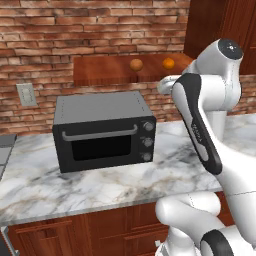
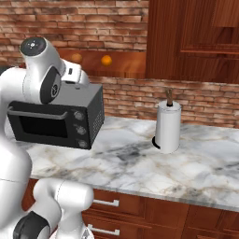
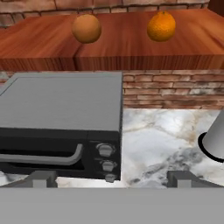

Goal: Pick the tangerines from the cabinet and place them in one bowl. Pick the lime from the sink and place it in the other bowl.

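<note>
Tangerines sit on the open shelf of the reddish-brown cabinet (image 1: 110, 70), which hangs on the brick wall (image 1: 75, 30) above and behind the toaster oven (image 1: 102, 131); the shelf runs long from left to right. Below it spreads the marble counter (image 1: 100, 185), with the dark oven on the left part and a white paper towel roll (image 2: 167, 126) standing upright further right, its base just entering the hand view at the right edge. In the hand view the oven top lies near and low on the left, its knobs facing the camera, and the shelf crosses the far upper part. The left tangerine (image 3: 86, 28) is duller and browner; the right tangerine (image 3: 161, 26) is brighter orange. They lie well apart from each other along the shelf, both close to its front edge. Being round, neither shows a long axis or a facing that can be told. The gripper (image 3: 112, 177) hangs in the air over the counter in front of the oven, lower and nearer than the shelf, well apart from both fruits, which stand above and beyond it. Its two fingertips stand spread wide with nothing between them.
</note>
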Robot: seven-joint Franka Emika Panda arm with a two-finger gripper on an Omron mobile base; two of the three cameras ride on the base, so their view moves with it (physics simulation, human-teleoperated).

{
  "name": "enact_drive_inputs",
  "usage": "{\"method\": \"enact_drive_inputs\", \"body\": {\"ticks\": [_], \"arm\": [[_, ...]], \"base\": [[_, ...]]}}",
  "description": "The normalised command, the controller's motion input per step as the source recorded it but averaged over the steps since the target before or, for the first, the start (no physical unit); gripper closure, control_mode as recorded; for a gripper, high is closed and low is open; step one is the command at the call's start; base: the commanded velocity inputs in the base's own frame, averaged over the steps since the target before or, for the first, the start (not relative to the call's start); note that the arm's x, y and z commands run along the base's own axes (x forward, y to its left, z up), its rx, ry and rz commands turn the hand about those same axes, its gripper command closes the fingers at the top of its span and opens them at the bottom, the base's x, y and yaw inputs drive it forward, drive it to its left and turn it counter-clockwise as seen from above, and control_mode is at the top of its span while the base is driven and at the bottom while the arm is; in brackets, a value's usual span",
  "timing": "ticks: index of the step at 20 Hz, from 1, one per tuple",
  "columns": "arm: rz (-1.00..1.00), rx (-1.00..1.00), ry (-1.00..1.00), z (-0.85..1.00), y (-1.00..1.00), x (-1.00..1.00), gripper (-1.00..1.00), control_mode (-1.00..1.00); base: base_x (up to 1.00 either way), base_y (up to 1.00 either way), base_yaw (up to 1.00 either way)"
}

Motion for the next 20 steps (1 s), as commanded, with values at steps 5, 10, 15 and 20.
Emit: {"method": "enact_drive_inputs", "body": {"ticks": [5,10,15,20], "arm": [[-0.06,0.00,0.00,0.19,0.16,0.19,-1.00,-1.00],[-0.08,0.00,0.00,0.22,0.15,0.27,-1.00,-1.00],[-0.11,0.00,0.00,0.17,0.17,0.34,-1.00,-1.00],[-0.13,0.00,0.02,0.09,0.17,0.43,-1.00,-1.00]], "base": [[0.00,0.00,0.00],[0.00,0.00,0.00],[0.00,0.00,0.00],[0.00,0.00,0.00]]}}
